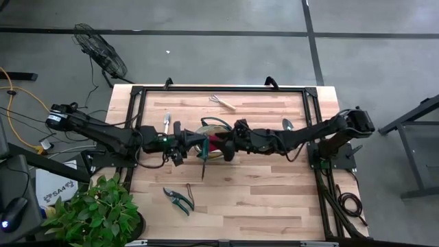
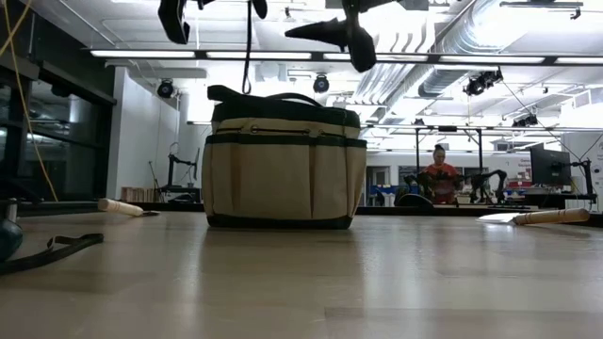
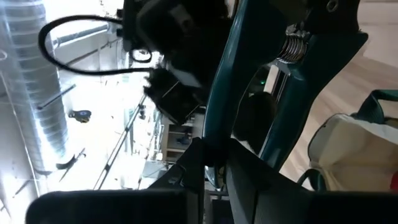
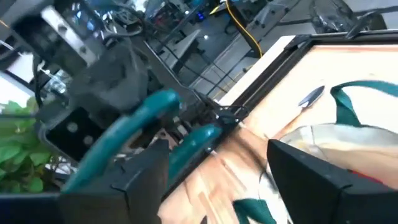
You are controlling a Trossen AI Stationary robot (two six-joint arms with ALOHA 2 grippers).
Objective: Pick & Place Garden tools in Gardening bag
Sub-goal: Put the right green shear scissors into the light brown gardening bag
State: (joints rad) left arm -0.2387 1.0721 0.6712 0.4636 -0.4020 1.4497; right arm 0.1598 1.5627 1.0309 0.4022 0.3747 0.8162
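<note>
Teal-handled shears (image 3: 261,93) clamped in left tool (image 1: 184,147) above bag (image 1: 206,130)

The beige, teal-trimmed gardening bag (image 1: 214,140) stands upright mid-table, apparently holding something red; teal-handled pruning shears (image 1: 204,158) hang above it.

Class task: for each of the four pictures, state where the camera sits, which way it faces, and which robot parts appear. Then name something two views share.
High view: overhead, facing straight down; both arms meet over the gardening bag.
Low view: table-top height, facing level across to the bag; arm parts hang at the top.
Left wrist view: on the left arm; the left tool grips teal-handled pruning shears.
Right wrist view: on the right arm; the right tool stands open beside those shears.
Shared: both wrist views show the shears and bag.
</note>
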